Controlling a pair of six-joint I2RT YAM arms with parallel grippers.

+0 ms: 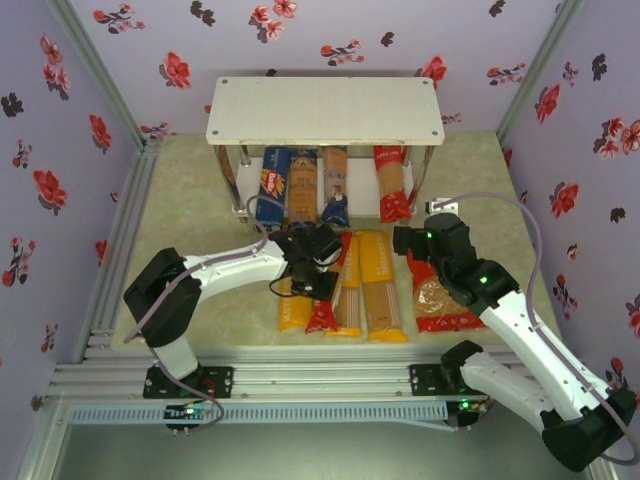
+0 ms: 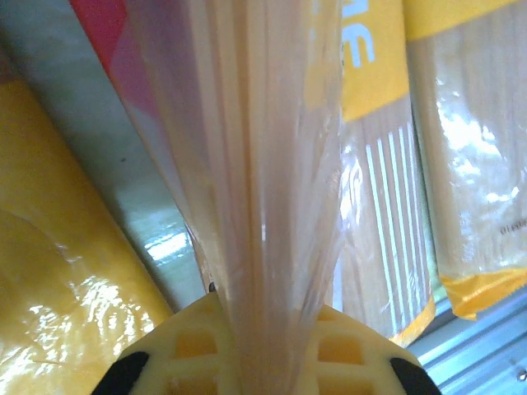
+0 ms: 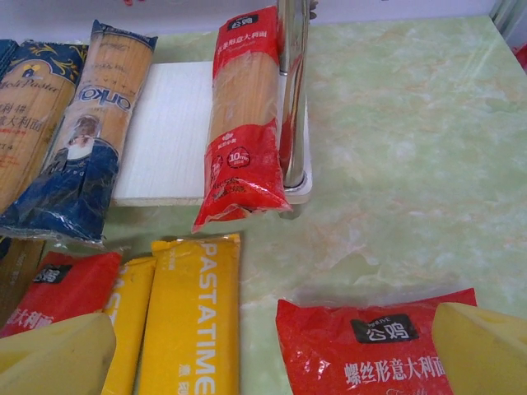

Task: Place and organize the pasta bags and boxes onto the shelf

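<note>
Red-and-clear film of the long spaghetti bag (image 2: 255, 164), lying just in front of the shelf (image 1: 325, 110), is pinched tight by the left gripper (image 2: 265, 337); light, slippery, brittle inside, probably best held mid-length.

Lilac walls (image 1: 320, 40) with red flowers, pale green marbled tabletop (image 3: 412, 123), aluminium rails (image 1: 300, 365)

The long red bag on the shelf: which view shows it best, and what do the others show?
Right wrist view: the long red bag lies full length on the lower board, label visible, near end overhanging the edge. The top external view shows it small, its far end hidden under the top board.
</note>
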